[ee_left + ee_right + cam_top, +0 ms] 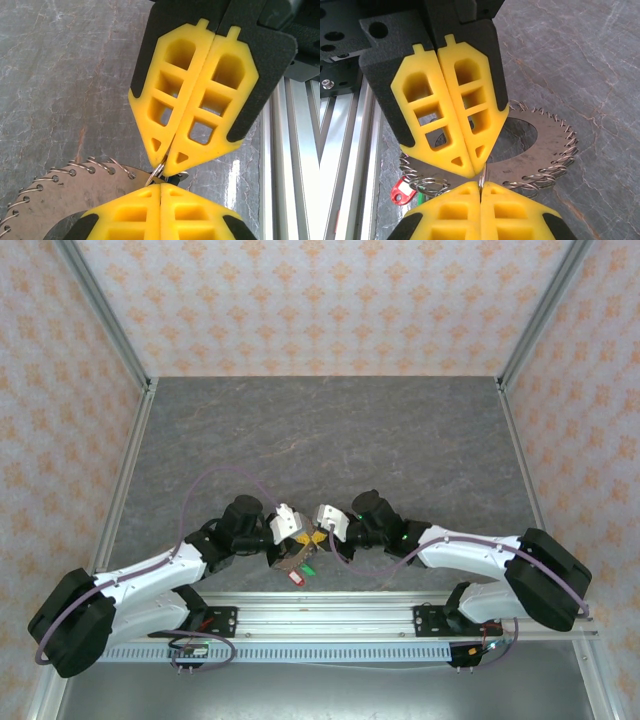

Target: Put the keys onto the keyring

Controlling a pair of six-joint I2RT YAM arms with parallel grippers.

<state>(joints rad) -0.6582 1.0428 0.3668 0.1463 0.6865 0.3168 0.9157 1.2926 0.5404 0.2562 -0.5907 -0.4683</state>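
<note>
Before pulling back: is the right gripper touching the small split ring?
Touching. Left wrist view: the small split ring enters the seam of the right gripper.

Grey veined table (330,430) (metal rail (330,615) alongside)

The right gripper (481,186), jaws pressed together, rises from six o'clock. The left gripper (472,169), likewise closed, comes down from eleven, tip to tip with it. The right seems to pinch a wire loop (482,175) of the keyring (542,150), which spreads toward three. A red-tagged key (402,192) lies at seven.
</note>
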